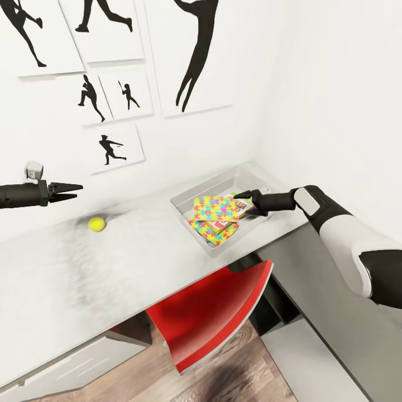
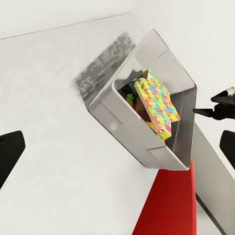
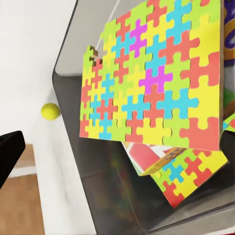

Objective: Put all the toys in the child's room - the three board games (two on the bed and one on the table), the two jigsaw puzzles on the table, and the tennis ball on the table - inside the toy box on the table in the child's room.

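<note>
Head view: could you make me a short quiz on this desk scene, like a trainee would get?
1. True or false: the tennis ball already lies inside the toy box.
2. What lies uppermost in the toy box?
A) a jigsaw puzzle
B) a cup
C) the tennis ball
3. Fill in: the right end effector is over the toy box, while the left end effector is above the ____.

Key:
1. False; it rests on the table, apart from the box.
2. A, the jigsaw puzzle.
3. Table.
</note>
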{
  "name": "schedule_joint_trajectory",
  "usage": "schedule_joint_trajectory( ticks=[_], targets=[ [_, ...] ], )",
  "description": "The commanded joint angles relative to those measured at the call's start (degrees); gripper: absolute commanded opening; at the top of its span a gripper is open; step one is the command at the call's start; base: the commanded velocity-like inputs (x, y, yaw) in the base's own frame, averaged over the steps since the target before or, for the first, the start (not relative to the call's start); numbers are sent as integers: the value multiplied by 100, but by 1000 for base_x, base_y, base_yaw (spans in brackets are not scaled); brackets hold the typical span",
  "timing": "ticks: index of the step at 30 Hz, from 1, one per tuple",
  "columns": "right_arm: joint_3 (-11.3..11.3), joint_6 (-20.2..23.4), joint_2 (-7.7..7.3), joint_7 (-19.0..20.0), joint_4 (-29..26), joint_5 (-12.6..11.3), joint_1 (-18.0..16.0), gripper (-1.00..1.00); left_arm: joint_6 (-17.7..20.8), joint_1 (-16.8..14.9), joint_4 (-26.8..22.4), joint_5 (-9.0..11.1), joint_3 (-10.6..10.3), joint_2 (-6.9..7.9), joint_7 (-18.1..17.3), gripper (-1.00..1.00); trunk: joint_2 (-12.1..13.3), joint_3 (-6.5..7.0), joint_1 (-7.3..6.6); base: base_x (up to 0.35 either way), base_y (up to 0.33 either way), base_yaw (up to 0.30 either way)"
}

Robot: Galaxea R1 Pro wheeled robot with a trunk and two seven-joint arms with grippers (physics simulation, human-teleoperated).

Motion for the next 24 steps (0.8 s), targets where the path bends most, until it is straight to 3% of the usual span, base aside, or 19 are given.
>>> schedule_joint_trajectory(
  ticks=[1, 6, 18, 24],
  targets=[
    [13, 0, -6, 57, -1, 44, -7, 100, 57, -6, -2, -60, 9, -2, -52, 100, -10, -10, 3, 0, 0, 0],
    [-36, 7, -8, 57, -9, 46, -11, 100, 60, -6, 1, -60, 2, -2, -52, 100, -10, -10, 3, -25, 0, 131],
    [-51, -7, -33, 56, -19, 45, -34, 100, 64, -6, 1, -60, 3, -9, -52, 100, -10, -7, 3, -106, 0, 272],
    [-56, -8, -46, 57, -19, 45, -58, 100, 66, -6, 0, -60, -15, -11, -52, 100, -10, -4, 3, -202, 7, 88]
  ],
)
